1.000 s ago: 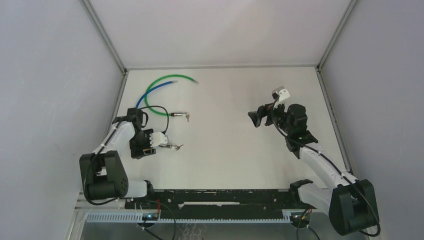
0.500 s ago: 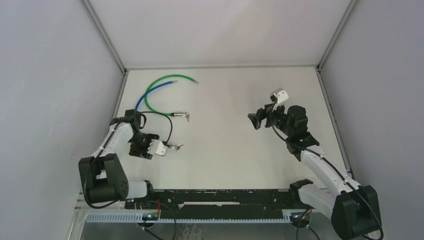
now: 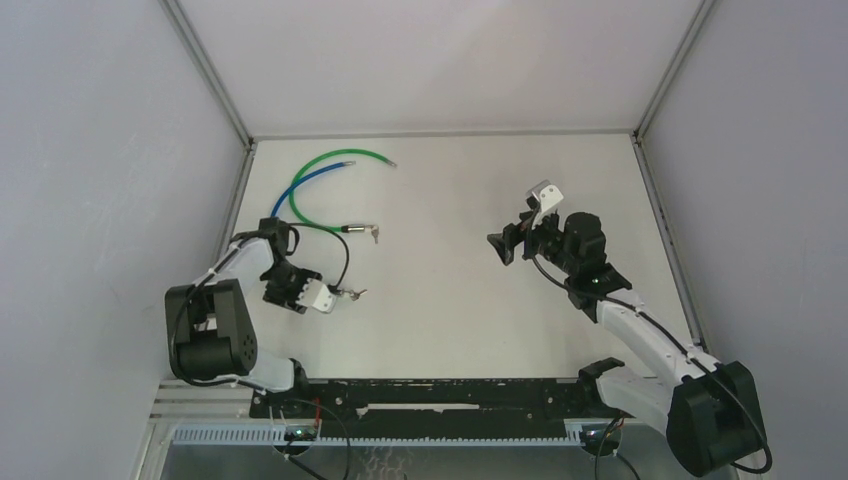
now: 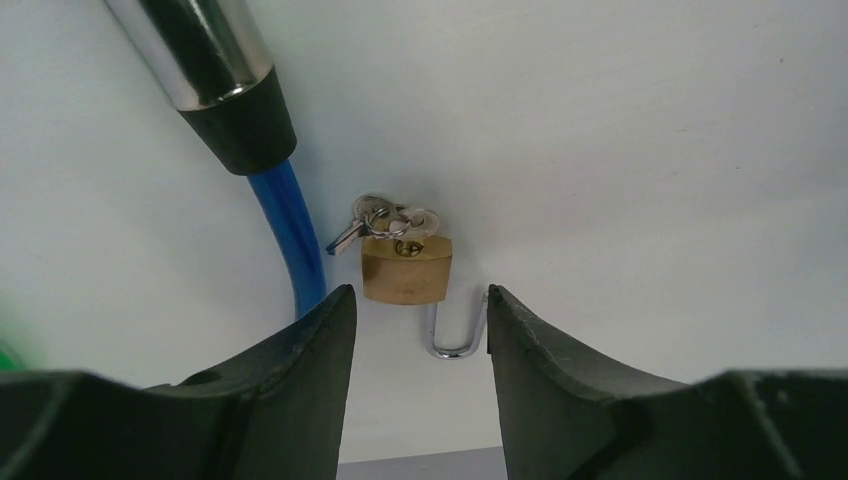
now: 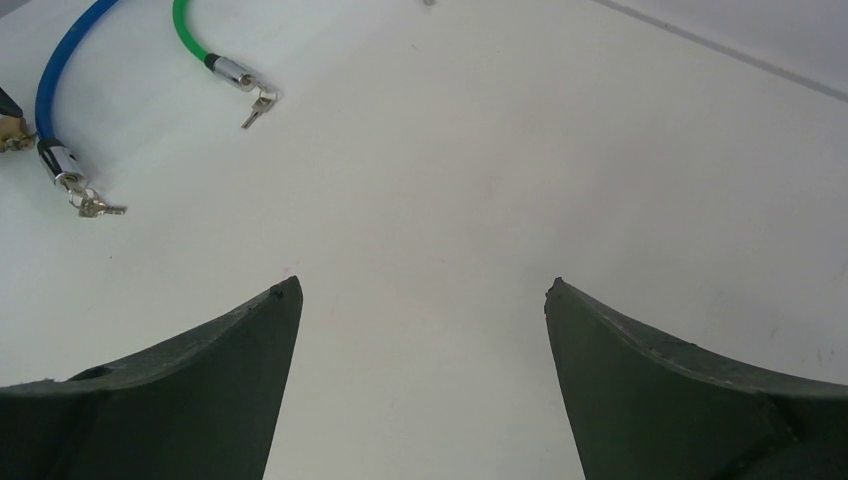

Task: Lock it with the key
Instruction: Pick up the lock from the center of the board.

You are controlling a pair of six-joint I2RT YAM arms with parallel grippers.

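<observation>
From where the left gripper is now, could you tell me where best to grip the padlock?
Probably the brass body, across its two side faces, straight ahead with the open left gripper: it lies flat, lined up between the jaws, shackle nearest, keys beyond.

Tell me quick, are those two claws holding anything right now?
Left gripper: open, holding nothing; the brass padlock lies just ahead of it.
Right gripper: open, holding nothing.

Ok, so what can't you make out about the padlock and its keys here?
Left wrist view: whether a key sits in the padlock; the keys bunch over that end.
Top view: padlock and keys too small to read.
Left wrist view: the blue cable passes behind a finger of the left hand.
</observation>
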